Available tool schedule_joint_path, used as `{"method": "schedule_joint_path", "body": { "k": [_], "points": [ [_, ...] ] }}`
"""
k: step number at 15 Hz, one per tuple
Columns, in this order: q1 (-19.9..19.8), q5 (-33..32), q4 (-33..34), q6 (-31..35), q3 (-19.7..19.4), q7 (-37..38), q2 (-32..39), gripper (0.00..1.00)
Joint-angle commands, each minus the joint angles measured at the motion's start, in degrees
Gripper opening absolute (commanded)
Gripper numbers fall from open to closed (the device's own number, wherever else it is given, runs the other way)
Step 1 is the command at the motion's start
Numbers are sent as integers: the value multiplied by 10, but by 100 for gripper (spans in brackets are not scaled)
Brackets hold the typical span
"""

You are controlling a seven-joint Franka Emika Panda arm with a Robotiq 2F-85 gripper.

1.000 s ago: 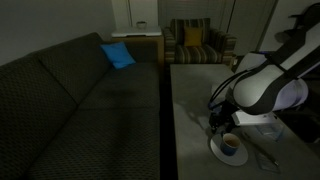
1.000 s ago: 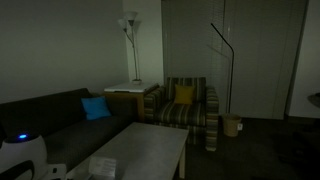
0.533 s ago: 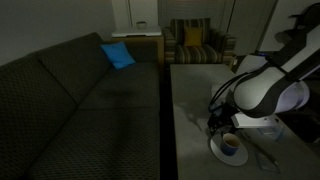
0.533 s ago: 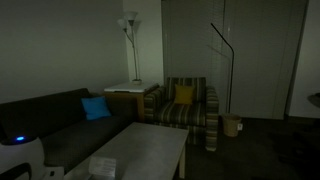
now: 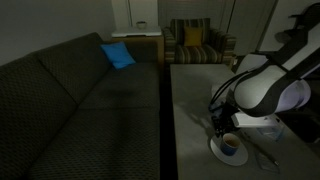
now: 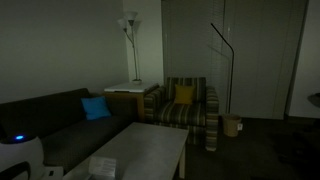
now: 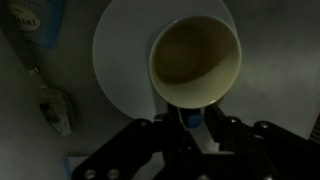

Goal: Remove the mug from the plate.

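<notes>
The dark-blue mug (image 7: 195,60), pale rim and brownish inside, stands on the round white plate (image 7: 118,62), toward the plate's edge nearest my fingers. My gripper (image 7: 190,125) has its fingers drawn close together around a small blue part of the mug's side just under the rim. In an exterior view the mug (image 5: 230,146) and plate (image 5: 213,150) sit near the table's front, with my gripper (image 5: 222,128) right above the mug's edge. Neither mug nor plate shows in the second exterior frame.
A bluish-clear flat item (image 7: 30,20) and a small crumpled object (image 7: 55,105) lie beside the plate. A pale box (image 5: 262,124) stands behind the plate. A dark sofa (image 5: 80,100) runs along the table's edge (image 5: 172,120). A boxy pale object (image 6: 103,165) sits on the table.
My gripper has sunk very slightly toward the mug. The mug and plate have not moved.
</notes>
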Motion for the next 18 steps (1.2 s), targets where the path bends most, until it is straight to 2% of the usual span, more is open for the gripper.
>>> {"method": "schedule_joint_path", "body": {
  "k": [1, 3, 5, 18],
  "points": [
    [17, 29, -34, -19, -18, -2, -34, 5],
    [22, 33, -35, -23, -23, 0, -39, 0],
    [27, 35, -35, -26, -29, 1, -41, 3],
    [57, 27, -6, -82, -56, 0, -57, 3]
  ]
}}
